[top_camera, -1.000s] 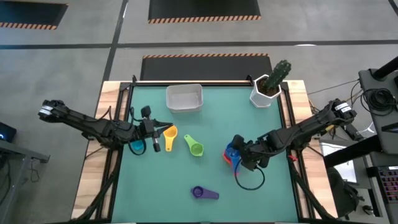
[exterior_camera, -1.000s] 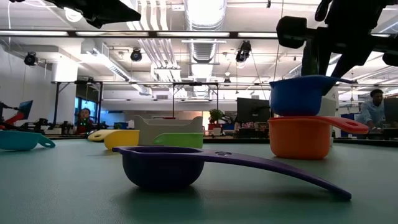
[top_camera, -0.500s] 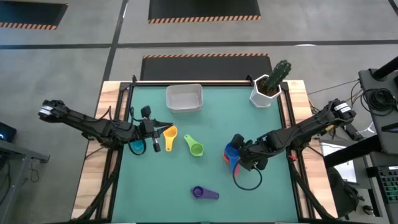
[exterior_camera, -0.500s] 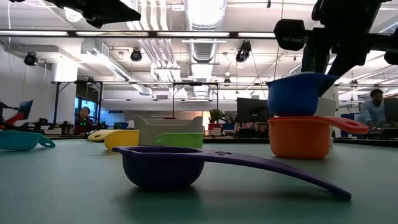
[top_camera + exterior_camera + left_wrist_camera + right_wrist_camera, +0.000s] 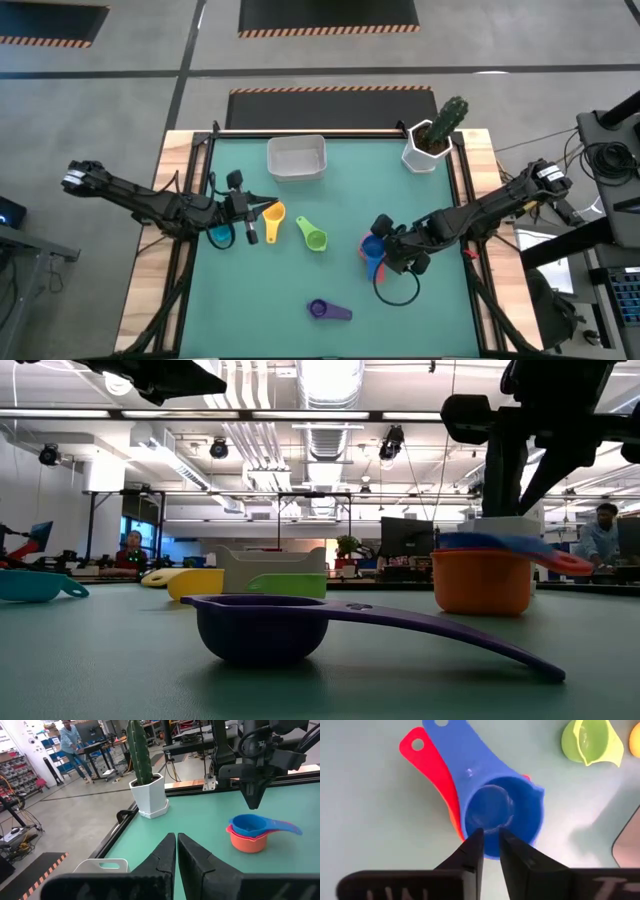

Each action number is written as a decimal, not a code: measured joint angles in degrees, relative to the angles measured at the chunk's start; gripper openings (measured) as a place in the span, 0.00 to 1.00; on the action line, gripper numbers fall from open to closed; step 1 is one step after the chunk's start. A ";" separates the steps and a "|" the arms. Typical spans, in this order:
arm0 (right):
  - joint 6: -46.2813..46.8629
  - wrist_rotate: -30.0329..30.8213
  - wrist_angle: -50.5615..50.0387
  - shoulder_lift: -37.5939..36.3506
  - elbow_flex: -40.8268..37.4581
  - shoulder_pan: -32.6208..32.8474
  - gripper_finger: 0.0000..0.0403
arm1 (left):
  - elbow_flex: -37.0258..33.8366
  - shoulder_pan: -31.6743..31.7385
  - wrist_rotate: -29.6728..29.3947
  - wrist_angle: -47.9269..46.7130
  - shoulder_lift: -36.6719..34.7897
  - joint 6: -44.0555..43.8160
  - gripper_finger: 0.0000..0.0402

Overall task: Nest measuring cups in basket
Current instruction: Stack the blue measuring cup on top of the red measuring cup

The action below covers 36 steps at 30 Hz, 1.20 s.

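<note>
Jaws of the right gripper [image 5: 380, 236] are seen slightly parted, directly above the blue cup [image 5: 372, 247] at right of centre in the high view; nothing is pinched. Jaws of the left gripper [image 5: 251, 212] are pressed together on nothing, at left of centre, just beside the yellow cup [image 5: 274, 221].

Blue cup: nested in the red-orange cup [image 5: 246, 841], its handle fanned beside the red handle [image 5: 426, 766], as shown in the right wrist view.

Green cup [image 5: 314, 237]: loose on the bench [image 5: 330, 290], centre of the high view.

Teal cup [image 5: 220, 236]: left of centre, partly hidden under the left arm.

Purple cup [image 5: 326, 310]: lower centre, well apart from the others; nearest item in the low view.

Basket [image 5: 296, 157]: upper centre of the high view, holding no cups.

Cactus in white pot [image 5: 437, 135]: upper right corner of the bench.

A person [image 5: 71, 744] is visible in the room beyond, upper left of the left wrist view.
</note>
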 joint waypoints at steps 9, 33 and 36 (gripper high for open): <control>0.51 0.17 -0.64 -0.34 1.00 0.00 0.19 | 0.00 0.00 -0.01 0.00 0.00 0.00 0.00; 47.60 -0.97 -1.73 22.32 23.04 -0.50 0.02 | 0.02 0.00 0.01 1.68 0.00 0.87 0.00; 48.29 -1.14 -5.47 25.13 25.55 -0.38 0.02 | 0.02 0.01 0.01 1.55 0.00 0.87 0.00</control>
